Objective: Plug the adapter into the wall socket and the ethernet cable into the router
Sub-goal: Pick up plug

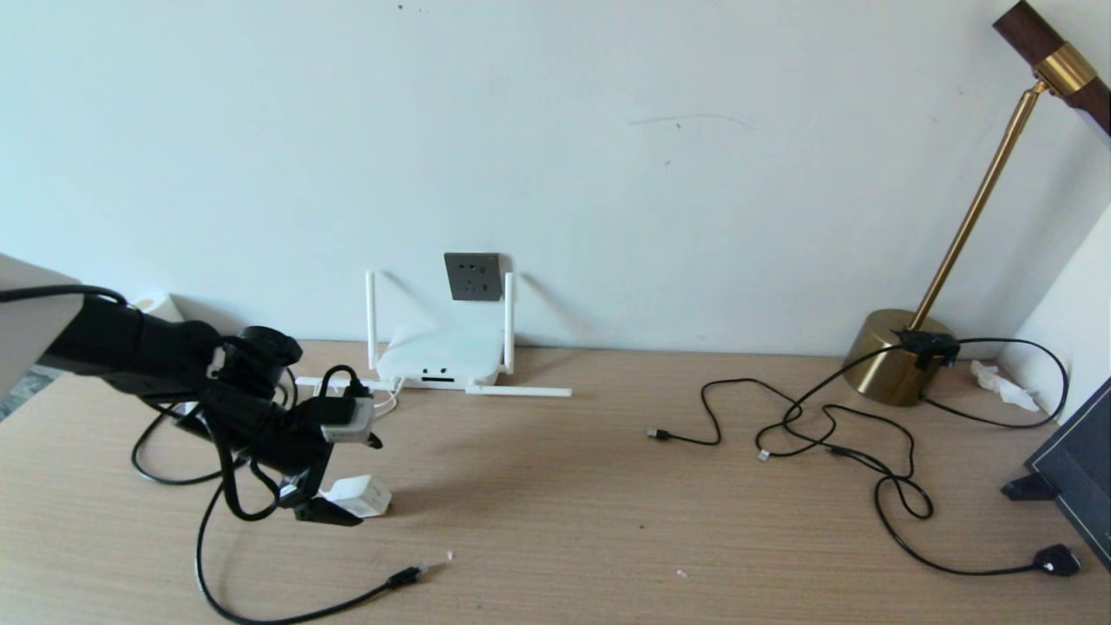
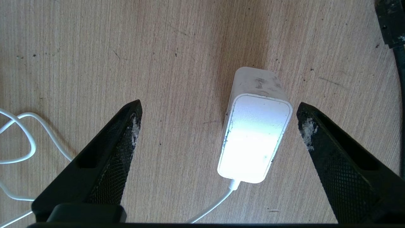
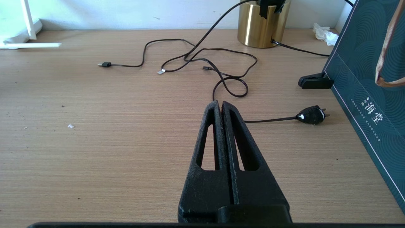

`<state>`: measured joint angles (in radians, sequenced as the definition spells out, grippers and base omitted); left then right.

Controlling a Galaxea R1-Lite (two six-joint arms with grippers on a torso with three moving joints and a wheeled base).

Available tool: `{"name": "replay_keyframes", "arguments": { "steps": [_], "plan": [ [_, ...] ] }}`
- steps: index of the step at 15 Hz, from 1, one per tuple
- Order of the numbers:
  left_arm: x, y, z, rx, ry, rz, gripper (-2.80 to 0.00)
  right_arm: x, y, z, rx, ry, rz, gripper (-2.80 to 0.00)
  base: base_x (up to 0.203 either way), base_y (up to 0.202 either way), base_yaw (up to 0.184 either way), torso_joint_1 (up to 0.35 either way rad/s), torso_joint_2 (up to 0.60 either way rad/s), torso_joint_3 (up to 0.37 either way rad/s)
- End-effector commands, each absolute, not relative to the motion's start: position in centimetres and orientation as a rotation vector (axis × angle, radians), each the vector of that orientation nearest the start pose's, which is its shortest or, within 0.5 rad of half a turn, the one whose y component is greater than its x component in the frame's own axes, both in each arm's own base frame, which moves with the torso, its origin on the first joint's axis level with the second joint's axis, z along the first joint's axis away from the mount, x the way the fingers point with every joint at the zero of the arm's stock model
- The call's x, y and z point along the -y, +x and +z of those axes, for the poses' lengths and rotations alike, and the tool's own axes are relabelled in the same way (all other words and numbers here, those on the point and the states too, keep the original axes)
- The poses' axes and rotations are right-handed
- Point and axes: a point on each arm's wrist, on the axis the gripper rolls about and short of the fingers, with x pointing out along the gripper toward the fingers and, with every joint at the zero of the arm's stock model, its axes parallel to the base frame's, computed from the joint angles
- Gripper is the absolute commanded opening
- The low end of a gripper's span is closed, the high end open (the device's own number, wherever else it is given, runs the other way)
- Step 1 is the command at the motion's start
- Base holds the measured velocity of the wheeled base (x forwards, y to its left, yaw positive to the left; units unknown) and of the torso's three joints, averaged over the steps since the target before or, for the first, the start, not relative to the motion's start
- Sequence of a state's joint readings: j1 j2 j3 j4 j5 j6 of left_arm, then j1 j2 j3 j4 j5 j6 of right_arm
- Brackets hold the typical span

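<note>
**Left claw spread over the adapter; nothing plugged in yet**

Head view. Wooden table (image 1: pixel 608 486) against a pale wall. Wall socket (image 1: pixel 473 276): dark grey plate on the wall, just above the table edge, nothing in it. Router (image 1: pixel 441 356): white, directly below the socket, two antennas upright, two lying flat on the wood. Adapter (image 1: pixel 360 496): white block lying on the table in front of the router, toward the left. Left gripper (image 1: pixel 330 503): at the end of the black arm reaching in from the left, tips low beside the adapter. Ethernet cable (image 1: pixel 406 575): black, its clear-tipped end lying on the wood just nearer than the adapter, untouched. To the right, well apart: brass lamp (image 1: pixel 898 356) and a tangle of thin black cords (image 1: pixel 833 434).

Left wrist view. Left gripper (image 2: pixel 218 122) spread wide, holding nothing. The adapter (image 2: pixel 254 136) lies between the two fingers, off-centre and close to one of them, apart from both. Its long axis runs along the fingers' own direction, slightly slanted, cord end toward the camera. Judged: closing now would pinch its two long sides; a small sideways correction would centre it first.

Right wrist view. Right gripper (image 3: pixel 220 103) pressed together, empty, held above bare wood far from the adapter; the left arm is plainly the nearer.
</note>
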<state>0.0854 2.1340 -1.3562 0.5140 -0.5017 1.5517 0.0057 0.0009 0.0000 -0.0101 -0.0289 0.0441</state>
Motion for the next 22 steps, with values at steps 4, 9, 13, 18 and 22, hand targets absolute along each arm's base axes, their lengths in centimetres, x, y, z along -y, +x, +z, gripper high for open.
{"name": "replay_keyframes", "arguments": {
  "steps": [4,9,13,18,22],
  "plan": [
    [-2.1,36.6,8.4,-0.67,0.944,-1.184,0.0,0.1,-2.3,7.7,0.011,0.045,-0.023,-2.8,0.0,0.0,0.0,0.0,0.0,0.0],
    [-2.0,36.5,8.4,-0.672,0.942,-1.187,-2.8,0.1,-2.3,7.7,0.011,0.045,-0.023,-2.8,0.0,0.0,0.0,0.0,0.0,0.0],
    [-1.9,36.5,8.5,-0.669,0.945,-1.188,-2.8,0.1,-2.3,7.7,0.01,0.045,-0.023,-2.8,0.0,0.0,0.0,0.0,0.0,0.0],
    [-1.2,35.8,8.2,-0.695,0.905,-1.22,-2.8,0.1,-2.3,7.7,0.01,0.045,-0.023,-2.8,0.0,0.0,0.0,0.0,0.0,0.0],
    [0.8,34.6,13.2,-0.637,0.702,-1.149,-2.8,0.1,-2.3,7.7,0.01,0.045,-0.023,-2.8,0.0,0.0,0.0,0.0,0.0,0.0]
  ]
}}
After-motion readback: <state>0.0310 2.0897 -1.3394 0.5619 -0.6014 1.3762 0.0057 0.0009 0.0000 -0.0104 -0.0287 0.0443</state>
